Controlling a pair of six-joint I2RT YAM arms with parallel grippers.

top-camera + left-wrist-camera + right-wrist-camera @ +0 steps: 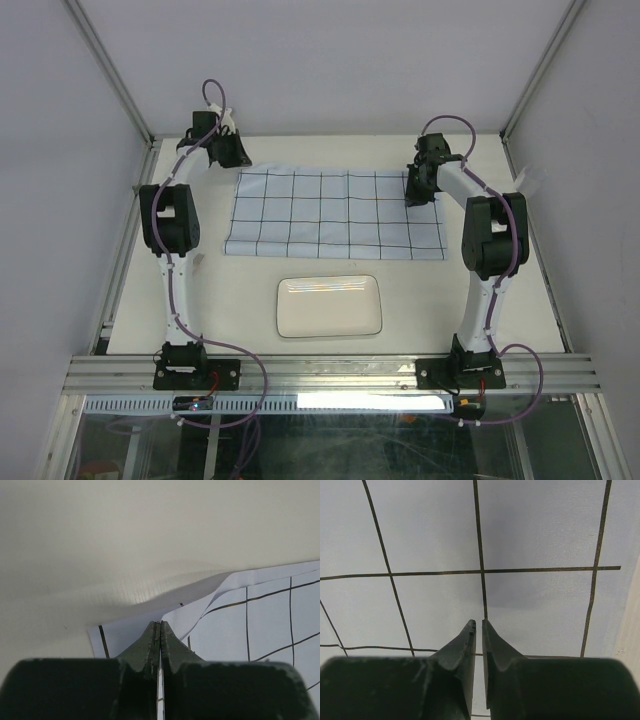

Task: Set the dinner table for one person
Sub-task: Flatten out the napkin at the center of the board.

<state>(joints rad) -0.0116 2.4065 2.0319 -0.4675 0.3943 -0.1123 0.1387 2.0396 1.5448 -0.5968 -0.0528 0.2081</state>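
Left end effector is seen clenched, its two dark fingers pressed together on a thin edge of the pale-blue rectangular cloth with dark grid lines. The grip is at the cloth's far left corner, where the fabric is raised off the surface and folded over itself. Right end effector is held over the cloth near its far right corner, the fingertips almost together with only a narrow slit between them. Whether fabric is pinched in that slit cannot be told; the cloth around it is seen lying flat.

Two arms and two end effectors are counted, with one cloth, one white glossy rectangular plate with rounded corners and one large cream-white matte rectangular counter.

The counter is spread out ahead of the arm bases, between grey side walls, and is edged by aluminium rails. In the top view its long axis appears to run left to right.

The cloth is laid on the far half of the counter, its long side also running left to right. The plate is set on the bare counter just nearer than the cloth, about midway between the two arms, apart from the fabric and lengthwise parallel to it. On the plate's surface only a reflection of light is seen.
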